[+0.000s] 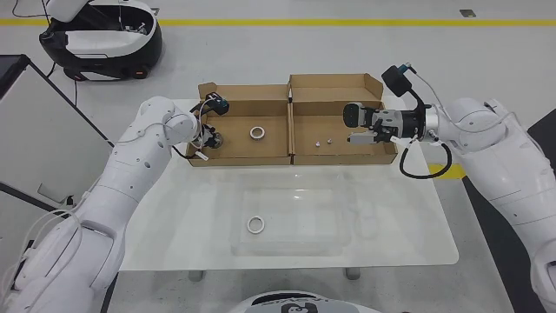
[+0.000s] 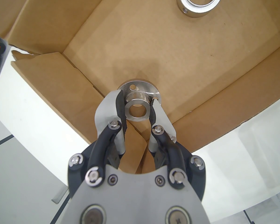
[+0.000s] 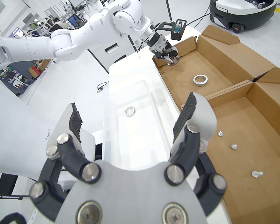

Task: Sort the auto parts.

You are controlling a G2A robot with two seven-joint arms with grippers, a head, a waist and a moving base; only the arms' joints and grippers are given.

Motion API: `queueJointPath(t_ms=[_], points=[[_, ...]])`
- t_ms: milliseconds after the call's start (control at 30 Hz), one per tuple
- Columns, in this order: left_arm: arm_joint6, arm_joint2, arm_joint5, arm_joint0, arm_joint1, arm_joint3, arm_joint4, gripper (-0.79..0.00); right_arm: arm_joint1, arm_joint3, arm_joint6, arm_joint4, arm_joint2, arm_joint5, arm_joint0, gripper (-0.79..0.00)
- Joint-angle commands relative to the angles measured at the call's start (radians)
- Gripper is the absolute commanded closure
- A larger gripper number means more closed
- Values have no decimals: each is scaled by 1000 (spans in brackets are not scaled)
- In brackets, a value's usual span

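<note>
Flanged hub [image 2: 137, 111]: clamped by its neck in my left tool [image 2: 135, 99], flange down, low in the near corner of the left box [image 2: 224, 108]; I cannot tell whether it touches the floor.
Step in hand: set-down, I judge. Lower until the flange sits flat, then open straight apart.
Edges: box walls and a ragged flap close behind and beside the tool.
Open room: bare floor ahead; collar ring [image 2: 191, 9] well apart.
Right tool [image 3: 133, 103]: spread wide, empty, over the right box [image 3: 266, 99].
Unsorted: one ring [image 3: 130, 111] in the clear tray [image 3: 130, 87].
</note>
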Motion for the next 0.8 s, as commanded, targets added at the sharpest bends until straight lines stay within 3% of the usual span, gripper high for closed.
queueJointPath(t_ms=[0, 33, 67, 100, 333, 767], points=[[0, 0, 0, 0, 0, 0, 0, 0, 0, 0, 0, 0, 0, 0, 0, -785], [0, 0, 0, 0, 0, 0, 0, -302, 0, 0, 0, 0, 0, 0, 0, -785], [12, 0, 5, 6, 0, -1, 3, -185, 0, 0, 0, 0, 0, 0, 0, -785], [25, 0, 14, 13, 1, -5, 14, 0, 0, 0, 0, 0, 0, 0, 0, -785], [6, 11, 22, 11, -3, 0, 19, 0, 0, 0, 0, 0, 0, 0, 0, -785], [-3, 52, 27, -28, -29, 89, 16, 0, 0, 0, 0, 0, 0, 0, 0, -785]])
